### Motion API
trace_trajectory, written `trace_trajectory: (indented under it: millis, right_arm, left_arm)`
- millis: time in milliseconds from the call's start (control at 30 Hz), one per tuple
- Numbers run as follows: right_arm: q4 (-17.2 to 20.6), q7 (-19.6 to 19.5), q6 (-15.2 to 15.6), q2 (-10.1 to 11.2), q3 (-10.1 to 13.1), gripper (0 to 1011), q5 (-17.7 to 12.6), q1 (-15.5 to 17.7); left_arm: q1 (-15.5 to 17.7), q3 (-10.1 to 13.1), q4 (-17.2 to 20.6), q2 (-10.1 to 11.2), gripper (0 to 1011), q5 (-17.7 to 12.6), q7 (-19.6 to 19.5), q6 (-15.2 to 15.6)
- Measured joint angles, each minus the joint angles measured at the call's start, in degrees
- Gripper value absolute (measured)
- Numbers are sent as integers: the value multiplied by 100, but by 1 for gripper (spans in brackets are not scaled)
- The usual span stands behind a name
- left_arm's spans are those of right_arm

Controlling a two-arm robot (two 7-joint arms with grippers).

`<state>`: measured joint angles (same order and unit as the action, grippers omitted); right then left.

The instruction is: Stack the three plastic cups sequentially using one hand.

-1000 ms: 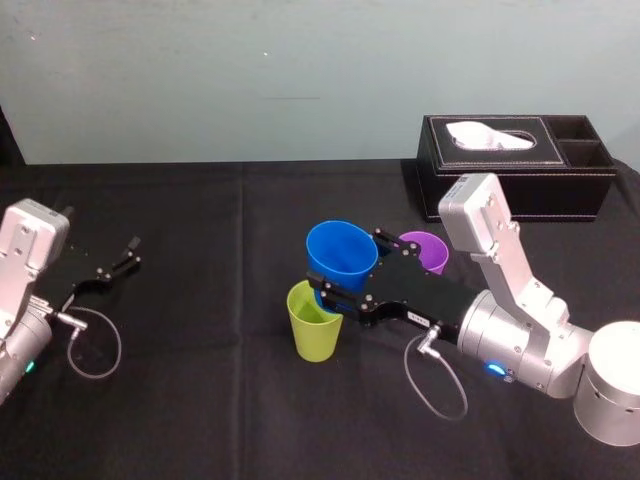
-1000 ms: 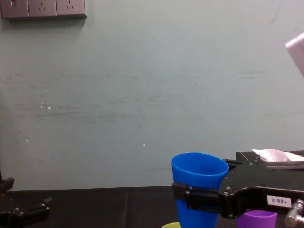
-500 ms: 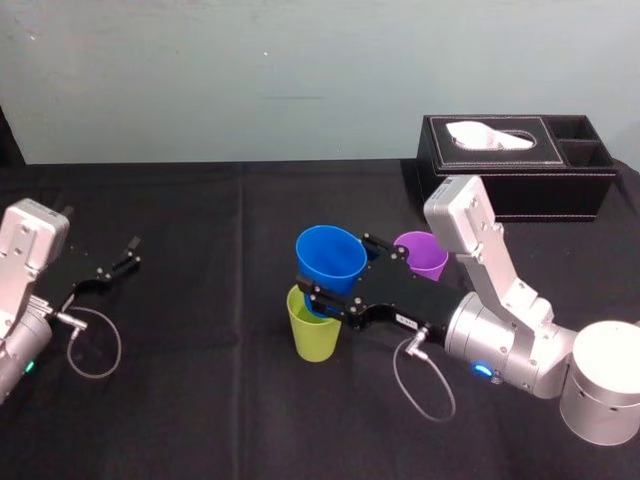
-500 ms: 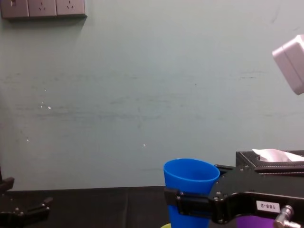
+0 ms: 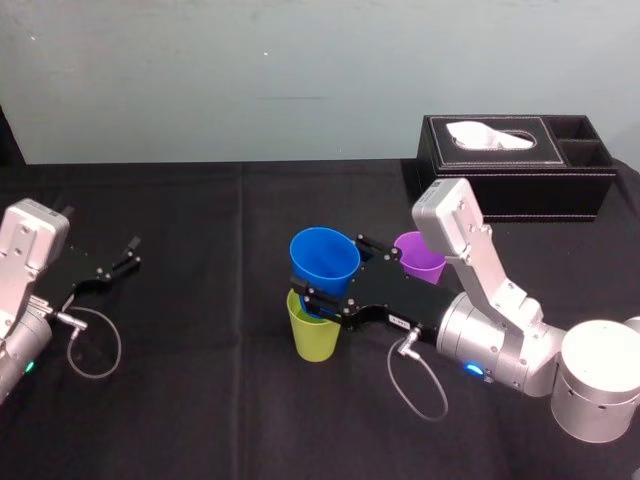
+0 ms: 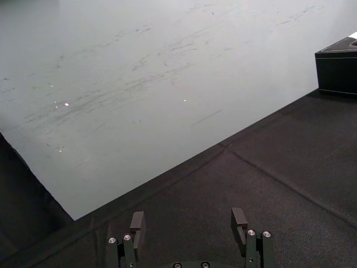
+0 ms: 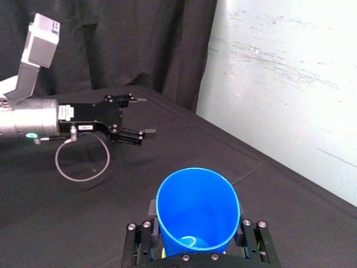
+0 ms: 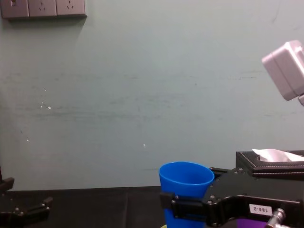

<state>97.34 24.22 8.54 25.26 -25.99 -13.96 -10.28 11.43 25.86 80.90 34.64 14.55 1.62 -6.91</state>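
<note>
- On the black-clothed table (image 5: pixel 200 400), pale green wall (image 5: pixel 250 70) behind, black tissue box (image 5: pixel 515 165) far right.
- Right gripper (image 5: pixel 332 275) clamps the blue cup (image 5: pixel 323 262), its base at the mouth of the yellow-green cup (image 5: pixel 315 338); purple cup (image 5: pixel 420 258) just behind.
- Left gripper (image 6: pixel 188 223) parked far left, fingers apart.

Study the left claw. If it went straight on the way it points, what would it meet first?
The way looks free: ahead of the open left claw lies black cloth, then the pale wall, which it would likely meet first. The tissue box sits off to the side of that line.
</note>
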Motion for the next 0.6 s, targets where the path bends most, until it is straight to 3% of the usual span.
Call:
trace_trajectory:
  millis: [600]
  right_arm:
    - [-213,2,17,-107,-34,728,51,-126]
  left_arm:
    - [0,0,0,1,1010,0,0,0]
